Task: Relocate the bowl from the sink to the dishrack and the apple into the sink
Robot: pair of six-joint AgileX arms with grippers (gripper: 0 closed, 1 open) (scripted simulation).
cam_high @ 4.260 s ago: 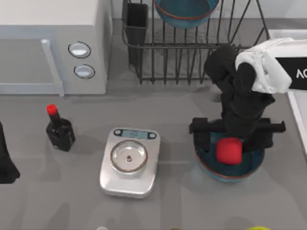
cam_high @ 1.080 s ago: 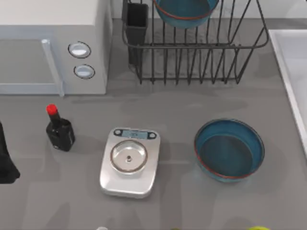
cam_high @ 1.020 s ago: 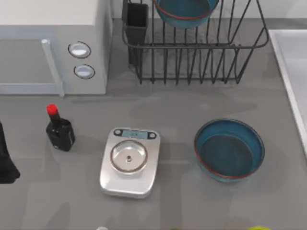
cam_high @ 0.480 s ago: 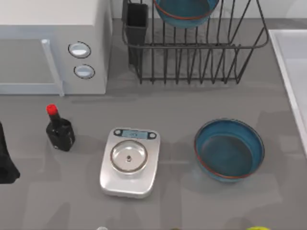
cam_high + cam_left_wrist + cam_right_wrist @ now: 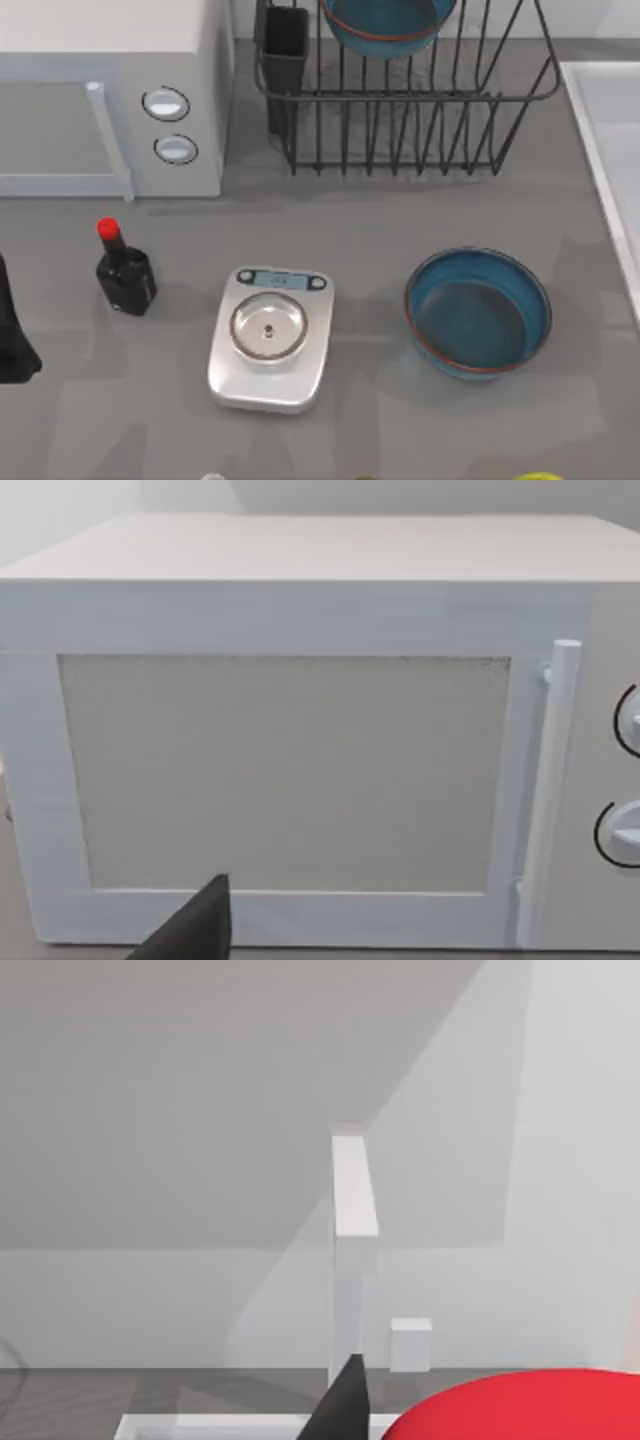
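Observation:
One teal-blue bowl (image 5: 385,22) with a red-brown rim sits in the black wire dishrack (image 5: 400,110) at the back. A second bowl (image 5: 478,312), alike in look, stands empty on the table toward the right. The pale sink (image 5: 593,160) runs along the right edge. In the right wrist view the red apple (image 5: 520,1408) sits close against a dark finger (image 5: 345,1405) of my right gripper (image 5: 470,1425), above the sink's light rim (image 5: 220,1424) and facing a white faucet (image 5: 350,1230). My left arm (image 5: 12,340) is parked at the left edge, facing the microwave (image 5: 300,730).
The white microwave (image 5: 110,90) fills the back left. A red-capped black bottle (image 5: 123,272) and a silver kitchen scale (image 5: 270,335) stand in the middle left. A yellow-green fruit (image 5: 540,478) peeks in at the front edge. The cutlery cup (image 5: 285,50) is at the rack's left corner.
The right arm, earlier open around the apple in the table bowl, has left the top view with it, leaving that bowl empty. Over the last second only faint shadows shifted.

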